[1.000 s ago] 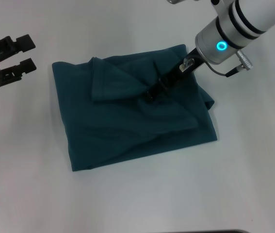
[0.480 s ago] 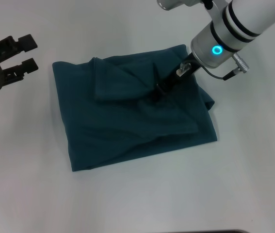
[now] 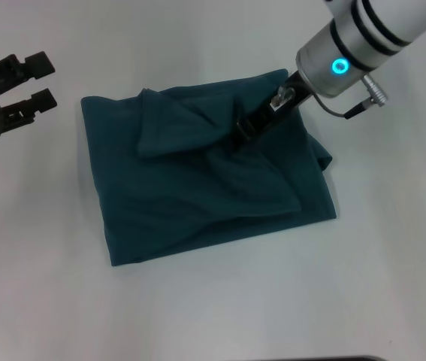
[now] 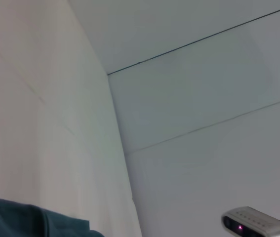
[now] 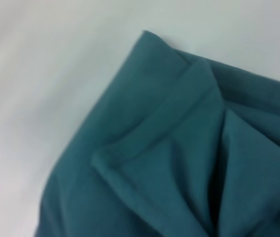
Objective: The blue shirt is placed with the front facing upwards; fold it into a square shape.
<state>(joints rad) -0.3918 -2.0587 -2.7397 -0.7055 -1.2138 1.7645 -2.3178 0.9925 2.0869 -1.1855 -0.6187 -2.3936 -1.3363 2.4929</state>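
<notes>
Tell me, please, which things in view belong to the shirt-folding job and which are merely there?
Part of the job:
- blue shirt, folded into a rough rectangle with a loose flap on top
- right gripper, down on the shirt's middle
- left gripper, parked off the shirt's far left corner, jaws open

Merely there:
- white table
- small camera unit, seen only from the left wrist

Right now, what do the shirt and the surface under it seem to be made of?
The blue shirt looks like soft matte knit fabric, probably cotton: it creases, folds limply and shows a stitched hem in the right wrist view. The table looks like a smooth, hard, pale surface, possibly laminate; the exact material cannot be told.
</notes>
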